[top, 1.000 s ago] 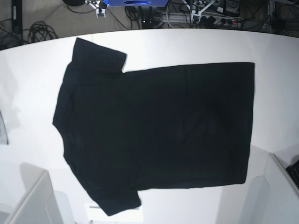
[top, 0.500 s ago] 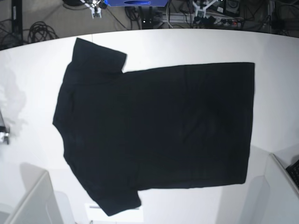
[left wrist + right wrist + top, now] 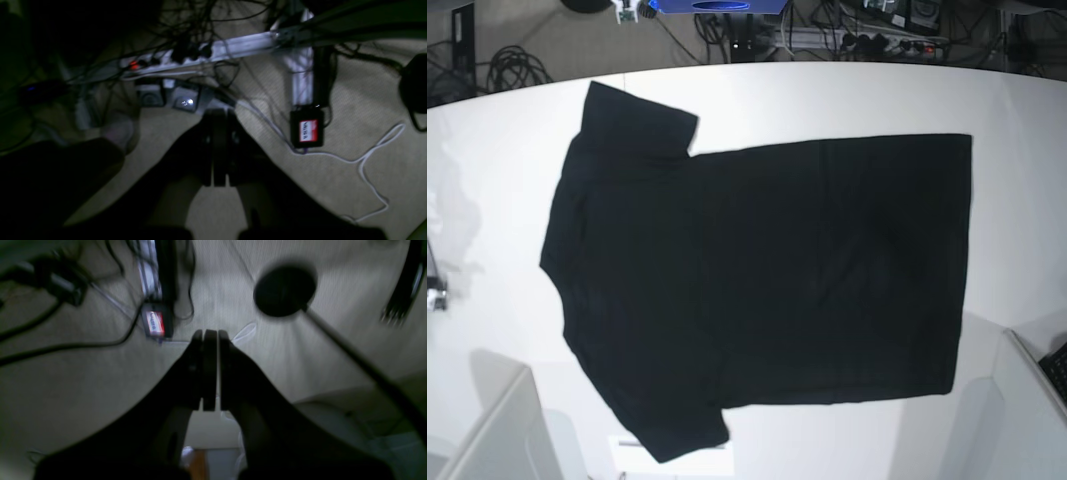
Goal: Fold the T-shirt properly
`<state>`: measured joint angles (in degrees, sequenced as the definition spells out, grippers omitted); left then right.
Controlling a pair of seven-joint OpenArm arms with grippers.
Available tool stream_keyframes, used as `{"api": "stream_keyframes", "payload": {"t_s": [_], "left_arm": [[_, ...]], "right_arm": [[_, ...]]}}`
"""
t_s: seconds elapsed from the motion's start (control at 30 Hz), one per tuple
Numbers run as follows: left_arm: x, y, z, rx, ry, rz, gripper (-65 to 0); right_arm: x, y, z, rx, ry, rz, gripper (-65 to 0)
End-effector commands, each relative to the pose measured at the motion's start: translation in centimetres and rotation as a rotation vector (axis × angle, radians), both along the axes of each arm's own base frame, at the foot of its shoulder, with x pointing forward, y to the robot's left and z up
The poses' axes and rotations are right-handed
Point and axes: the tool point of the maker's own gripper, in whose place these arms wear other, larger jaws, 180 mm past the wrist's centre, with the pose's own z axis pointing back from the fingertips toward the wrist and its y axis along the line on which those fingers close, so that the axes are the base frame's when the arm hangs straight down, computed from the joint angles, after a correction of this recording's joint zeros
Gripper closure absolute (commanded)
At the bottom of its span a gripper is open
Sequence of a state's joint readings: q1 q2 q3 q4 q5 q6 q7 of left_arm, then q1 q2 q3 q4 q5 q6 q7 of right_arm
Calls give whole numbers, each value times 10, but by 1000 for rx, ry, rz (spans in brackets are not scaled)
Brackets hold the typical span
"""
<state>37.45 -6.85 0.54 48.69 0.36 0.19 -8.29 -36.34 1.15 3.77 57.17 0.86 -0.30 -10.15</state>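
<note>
Shirt laid out flat, both arms parked off the tabletop — nothing folded yet.

The T-shirt (image 3: 757, 275) lies spread plain side up across the middle of the white tabletop (image 3: 1017, 130), collar end toward the left of the frame, hem toward the right, one sleeve at upper left and the other at lower left — opened out like that, I'd say, so the edges are easy to reach. The left end effector (image 3: 215, 148) has its jaws pressed together on nothing, pointing at carpet and a power strip (image 3: 200, 55). The right end effector (image 3: 206, 370) is likewise closed and empty over the floor.
</note>
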Motion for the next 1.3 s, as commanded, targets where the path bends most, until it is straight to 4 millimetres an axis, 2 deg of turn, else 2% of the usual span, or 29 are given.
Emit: {"api": "stream_keyframes", "payload": {"t_s": [0.0, 0.17, 0.27, 0.5, 0.6, 0.73, 0.8, 0.9, 1.0, 1.1, 1.27], "left_arm": [[-6, -2, 7, -3, -7, -1, 0], [-24, 3, 27, 6, 19, -18, 0], [-25, 2, 42, 4, 18, -26, 0], [11, -19, 104, -44, -146, -66, 0], [25, -22, 131, -58, -206, -91, 0], [43, -33, 169, -83, -288, -107, 0], [54, -29, 186, -74, -330, -113, 0], [72, -20, 201, -47, -386, -110, 0], [96, -12, 214, -19, -458, -110, 0], [110, -13, 221, -18, -501, -110, 0], [126, -14, 222, -19, -545, -111, 0]], "right_arm": [[1, -13, 10, -27, -8, -5, 0], [3, -21, 47, -48, -4, -8, 0], [2, -22, 68, -55, -7, 2, 0], [4, -21, 101, -59, -61, 18, 0], [6, -20, 112, -61, -80, 24, 0], [16, -18, 128, -60, -124, 30, 0], [27, -19, 135, -62, -157, 34, 0], [48, -18, 146, -64, -220, 40, 0], [82, -21, 162, -80, -318, 41, 0], [109, -23, 176, -90, -399, 33, 0], [145, -23, 185, -92, -491, 30, 0]]}}
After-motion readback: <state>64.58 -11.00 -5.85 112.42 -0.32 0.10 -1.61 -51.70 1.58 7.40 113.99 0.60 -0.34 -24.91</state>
